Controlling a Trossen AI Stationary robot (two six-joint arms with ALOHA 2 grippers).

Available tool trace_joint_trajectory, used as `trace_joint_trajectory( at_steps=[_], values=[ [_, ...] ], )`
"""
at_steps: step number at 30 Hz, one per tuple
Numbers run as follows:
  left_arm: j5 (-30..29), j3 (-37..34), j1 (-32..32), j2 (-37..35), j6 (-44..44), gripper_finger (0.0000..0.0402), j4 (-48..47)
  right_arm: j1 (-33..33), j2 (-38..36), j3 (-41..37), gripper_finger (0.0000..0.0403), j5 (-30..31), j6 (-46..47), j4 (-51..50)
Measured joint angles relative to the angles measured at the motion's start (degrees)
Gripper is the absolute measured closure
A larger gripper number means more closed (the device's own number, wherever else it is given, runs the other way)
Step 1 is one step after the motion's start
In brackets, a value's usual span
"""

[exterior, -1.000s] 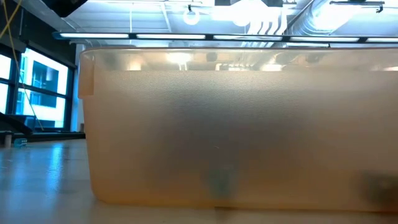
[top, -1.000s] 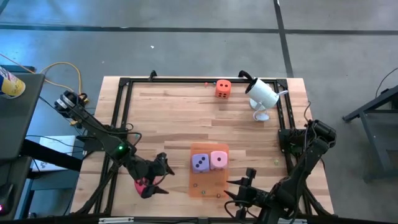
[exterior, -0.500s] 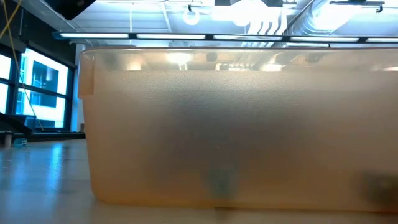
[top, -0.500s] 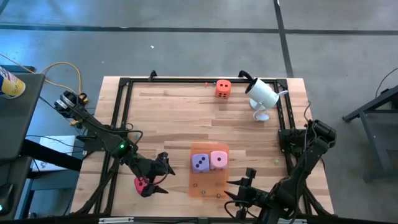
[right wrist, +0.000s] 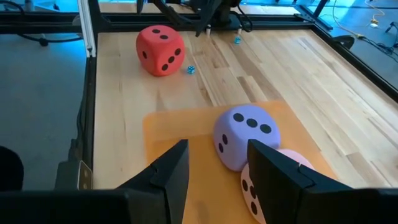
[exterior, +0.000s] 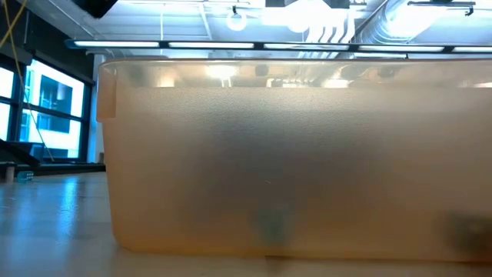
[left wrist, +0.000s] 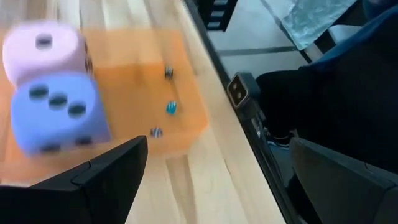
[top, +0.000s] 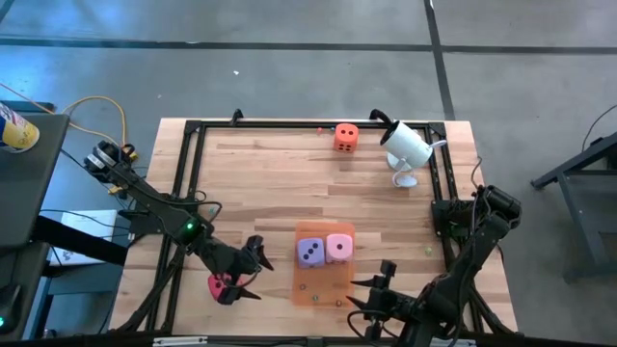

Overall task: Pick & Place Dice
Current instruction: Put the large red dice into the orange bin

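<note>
The red die (top: 220,286) sits by its underside on the wood near the table's front left, also seen as a red die (right wrist: 160,50) in the right wrist view. My left gripper (top: 253,270) hovers open just to its right, fingers wide apart with nothing between them (left wrist: 217,186). The purple die (top: 309,253) and the pink die (top: 338,248) rest side by side on the translucent orange tray (top: 323,289). The orange die (top: 346,136) sits at the far edge. My right gripper (top: 371,287) waits open near the tray's front right corner.
A white mug (top: 405,145) stands at the far right, next to the orange die. A black frame (top: 193,173) runs around the tabletop. Tiny beads (left wrist: 171,107) lie on the tray's near end. The tray's orange wall (exterior: 292,154) fills the low view.
My left gripper has rolled a little about its own pointing line, staying open. The red die shows more fully beside it now. My right arm has kept still.
</note>
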Motion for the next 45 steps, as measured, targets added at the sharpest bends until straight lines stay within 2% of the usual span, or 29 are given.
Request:
trace_joint_trajectory(
  at_steps=[5,7,9,12,14,18,20,24,28,34,45],
  values=[
    [-0.12,0.0,1.62,-0.02,7.42,0.002,3.56,-0.04,0.0,0.0,0.0252,-0.43,0.0,0.79],
    [-0.23,0.06,1.54,-0.04,11.2,0.002,1.24,-0.04,0.0,0.0,0.0252,-0.59,0.0,0.83],
    [-0.42,1.18,0.86,-0.02,10.67,0.002,-5.93,-0.04,0.0,0.0,0.0252,-0.6,-0.28,0.83],
    [-0.89,5.54,1.19,0.01,2.7,0.002,-21.42,-0.1,0.0,0.0,0.0252,-0.62,-1.61,0.83],
    [-1.2,8.47,1.26,0.0,0.79,0.002,-28.87,-0.12,0.0,0.0,0.0252,-0.62,-1.93,0.79],
    [-1.36,15.04,-2.09,0.02,1.3,0.002,-36.27,-0.45,0.0,0.0,0.0252,-0.62,-1.97,0.49],
    [-0.67,17.49,-3.65,0.8,-1.05,0.002,-43.15,-0.5,0.0,0.0,0.0252,-0.62,-1.97,0.41],
    [-0.64,18.88,-8.4,3.76,-1.83,0.002,-53.82,-0.77,0.02,0.0,0.0252,-1.55,-1.95,0.35],
    [-0.4,18.91,-12.77,9.23,-0.43,0.002,-54.21,-0.82,0.02,0.0,0.0252,-1.67,-1.97,0.35],
    [-0.64,19.23,-15.45,17.22,2.8,0.002,-54.3,-1.47,0.02,0.0,0.0252,-1.76,-1.88,0.37],
    [-1.34,19.82,-17.96,18.08,11.41,0.002,-54.96,-3.43,0.02,0.0,0.0252,-4.88,-1.73,4.44]
  ],
)
